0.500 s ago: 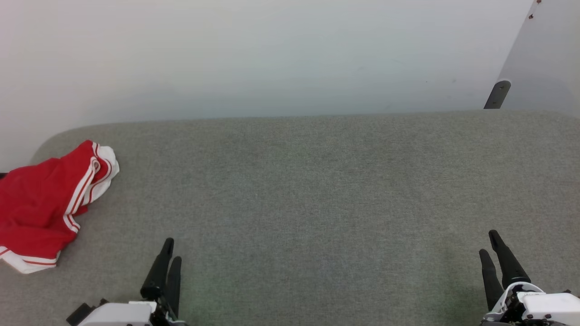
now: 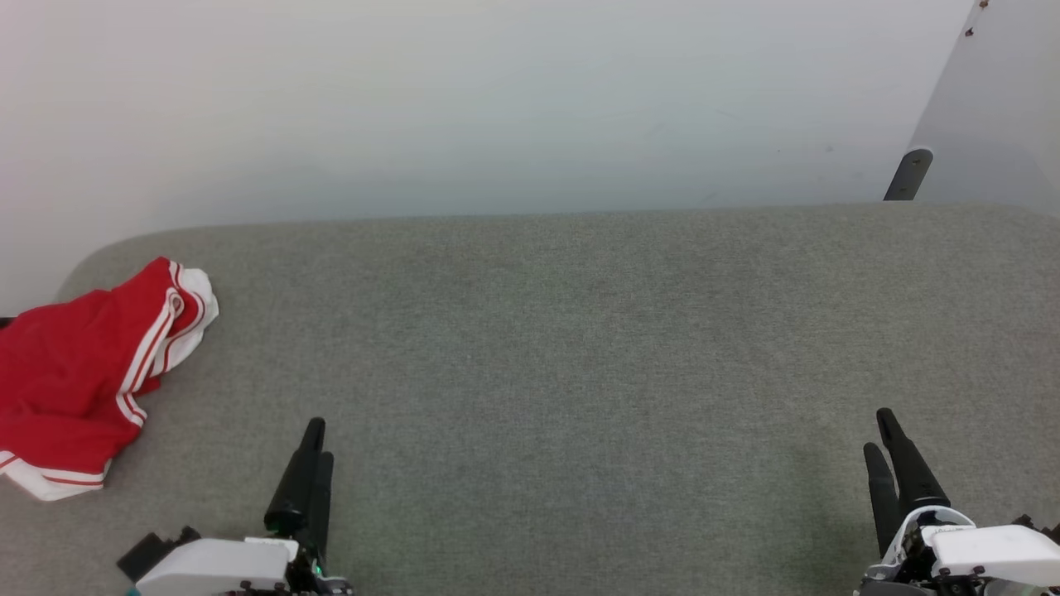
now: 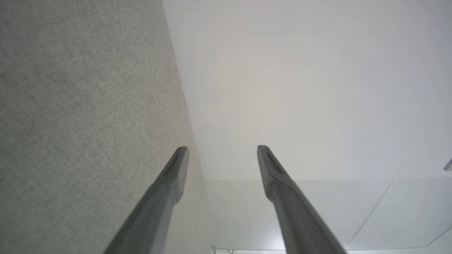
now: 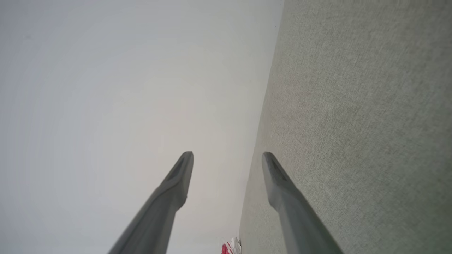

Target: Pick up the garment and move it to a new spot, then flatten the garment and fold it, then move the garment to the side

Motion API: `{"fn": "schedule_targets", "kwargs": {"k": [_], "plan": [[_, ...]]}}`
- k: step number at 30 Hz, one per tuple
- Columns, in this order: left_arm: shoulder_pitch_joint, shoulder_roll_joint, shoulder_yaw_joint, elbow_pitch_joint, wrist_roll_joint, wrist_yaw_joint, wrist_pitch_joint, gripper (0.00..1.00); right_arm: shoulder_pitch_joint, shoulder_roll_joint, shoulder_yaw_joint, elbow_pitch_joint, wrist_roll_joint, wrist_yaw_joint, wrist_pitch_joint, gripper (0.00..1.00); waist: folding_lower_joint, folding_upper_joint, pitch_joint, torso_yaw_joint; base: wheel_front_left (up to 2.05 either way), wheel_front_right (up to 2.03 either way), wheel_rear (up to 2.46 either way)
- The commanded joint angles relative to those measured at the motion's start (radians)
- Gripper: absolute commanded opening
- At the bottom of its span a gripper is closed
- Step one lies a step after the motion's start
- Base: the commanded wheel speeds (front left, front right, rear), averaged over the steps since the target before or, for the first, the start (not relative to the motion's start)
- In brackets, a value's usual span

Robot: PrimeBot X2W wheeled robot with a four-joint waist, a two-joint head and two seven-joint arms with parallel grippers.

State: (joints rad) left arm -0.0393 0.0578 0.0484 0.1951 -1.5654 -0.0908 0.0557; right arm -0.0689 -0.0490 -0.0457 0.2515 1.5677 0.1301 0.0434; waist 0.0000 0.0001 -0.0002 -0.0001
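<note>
A: Two grippers at the near edge, how do they stand?

B: The left gripper sits low at the left and the right gripper low at the right, both over the grey fabric surface. In each wrist view the fingers are spread wide, with nothing between them.

A: And the garment?

B: The garment lies crumpled at the surface's left edge, red with white, striped sleeves. It is well apart from both grippers, nearer the left one.
</note>
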Motion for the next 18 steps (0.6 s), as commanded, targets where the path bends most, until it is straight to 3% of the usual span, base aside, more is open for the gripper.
{"fn": "schedule_targets", "kwargs": {"k": [1,18], "plan": [[-0.013,0.014,-0.01,-0.031,0.023,0.006,-0.012,1.0,-0.022,-0.009,0.013,-0.02,-0.022,0.0,-0.011,1.0,0.0,-0.0001,-0.001,0.0,0.0,0.0,0.0],[-0.003,0.095,-0.1,-0.078,0.285,0.082,-0.096,1.0,-0.034,-0.017,0.042,-0.023,-0.314,0.0,-0.063,1.0,0.0,-0.0001,-0.008,0.003,0.0,0.0,0.0]]}}
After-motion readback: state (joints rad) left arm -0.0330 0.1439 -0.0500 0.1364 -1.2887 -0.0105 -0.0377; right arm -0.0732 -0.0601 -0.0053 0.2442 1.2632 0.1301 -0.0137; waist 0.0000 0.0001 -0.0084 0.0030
